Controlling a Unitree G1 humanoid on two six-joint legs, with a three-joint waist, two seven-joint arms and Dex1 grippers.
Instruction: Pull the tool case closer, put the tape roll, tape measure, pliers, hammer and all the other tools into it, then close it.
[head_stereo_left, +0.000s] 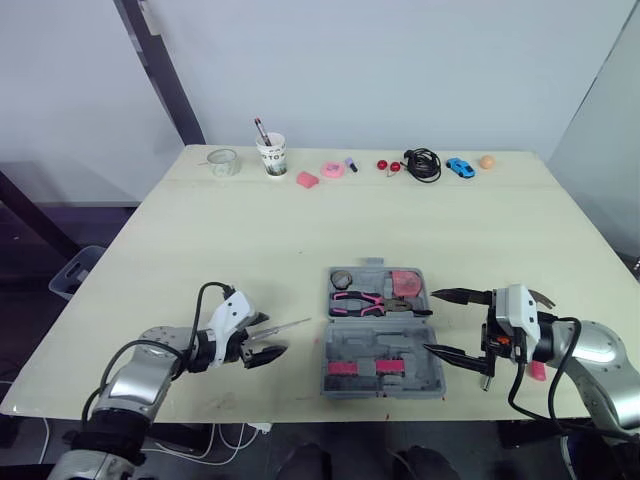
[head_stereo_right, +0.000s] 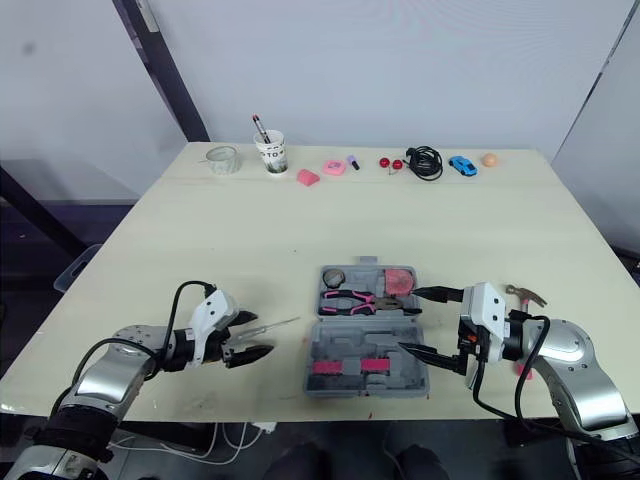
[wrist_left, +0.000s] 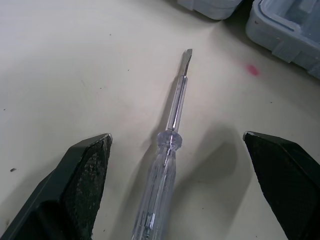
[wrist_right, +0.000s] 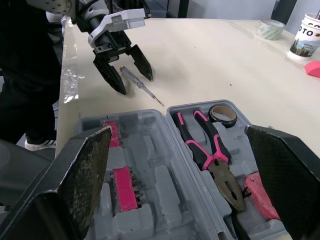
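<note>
Hovering: left jaws spread wide, straddling clear-handled screwdriver (wrist_left: 170, 145) lying flat on bench (head_stereo_left: 250, 230), just left of open tool case (head_stereo_left: 366, 348). Round, slick handle: off-centre pinch could roll it or squirt it away. Right jaws gaping at case's right edge; stray nudge could shove case. Pliers (wrist_right: 210, 150) and tape roll (wrist_right: 223, 114) inside; hammer (head_stereo_right: 524, 293) out beside right wrist, possible snag.

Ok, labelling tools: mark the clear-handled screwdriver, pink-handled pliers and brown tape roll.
clear-handled screwdriver (wrist_left: 159, 185), left wrist view, transparent handle.
pink-handled pliers (wrist_right: 208, 130), right wrist view, pink grip.
brown tape roll (wrist_right: 222, 121), right wrist view, rim.
</note>
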